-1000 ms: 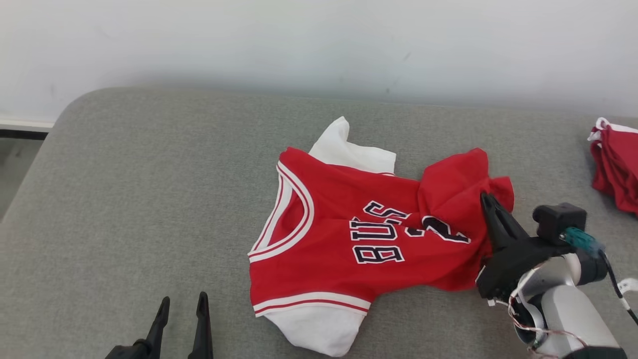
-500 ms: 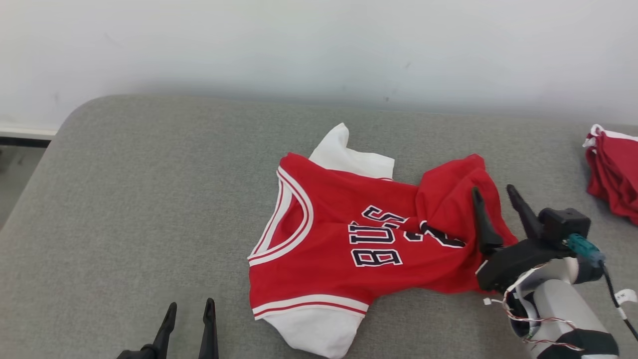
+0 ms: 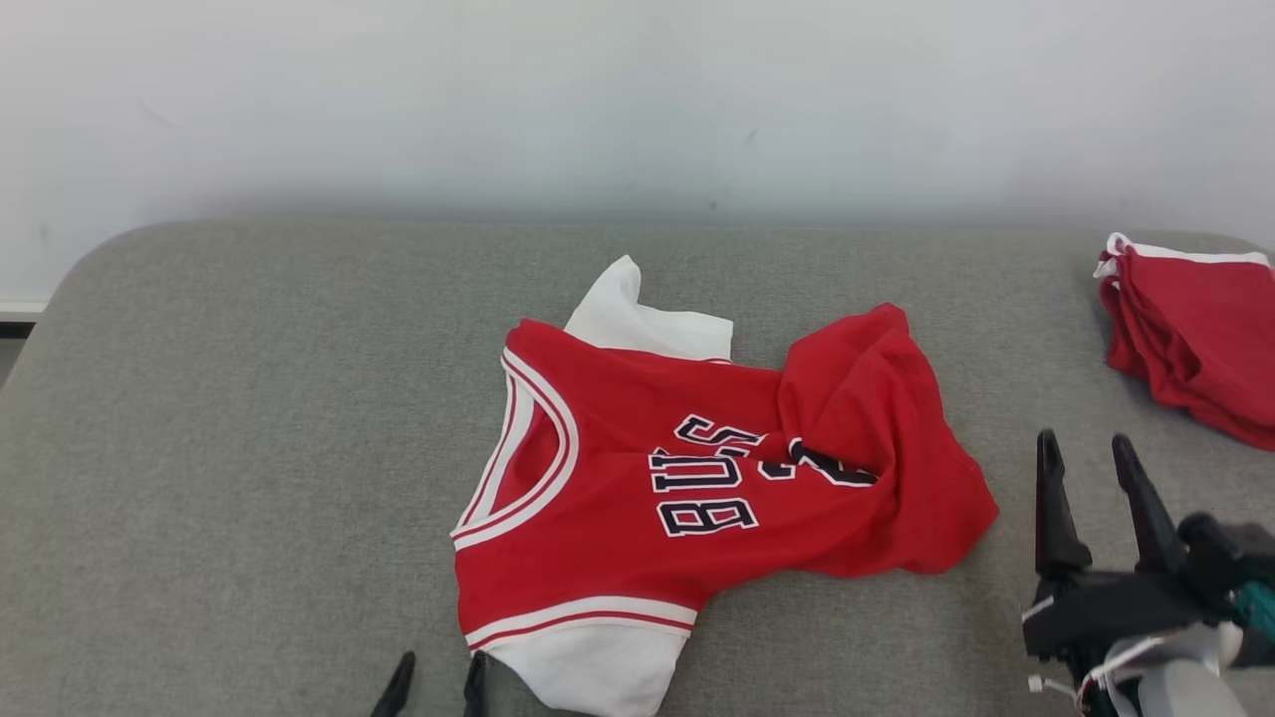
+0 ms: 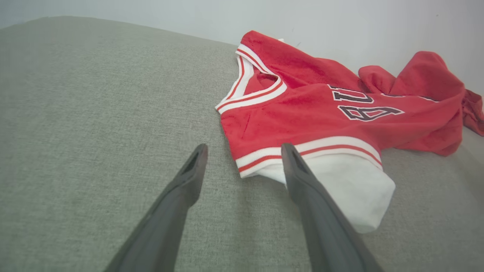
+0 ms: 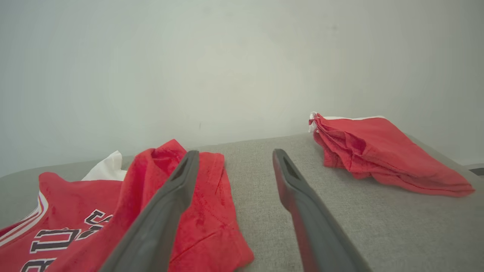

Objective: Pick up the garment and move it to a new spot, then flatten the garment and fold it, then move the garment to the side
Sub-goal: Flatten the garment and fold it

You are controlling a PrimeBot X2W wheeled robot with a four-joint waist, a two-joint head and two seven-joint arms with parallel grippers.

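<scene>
**Two open claws, one rumpled jersey**

Both claws stand released and empty. Nearest me, the left claw [image 3: 438, 685] pokes up at the front edge of the grey-covered desk [image 3: 199, 448], fingers spread, just beside the near white sleeve [image 3: 588, 667]. In the left wrist view one finger overlaps that sleeve's edge, though I cannot tell whether it touches. Off to the right, the right claw [image 3: 1084, 443] hovers with fingers apart over bare cloth, near the hem but clear of it.

The red jersey [image 3: 618, 538] lies mid-desk, neck to the left, lettering up. Its lower part [image 3: 877, 398] is heaped back on itself and hides some of the lettering. Beyond, the far white sleeve [image 3: 637, 314] sticks out, and further right a second red pile [image 3: 1195, 349] sits close to the wall [image 3: 637, 100].

My worry is that heap: folding before it is drawn flat would likely lock in a crooked crease. A pinch that catches only the top layer could drag the whole jersey askew. The right claw, working between the hem and the pile, might snag the wrong cloth.
</scene>
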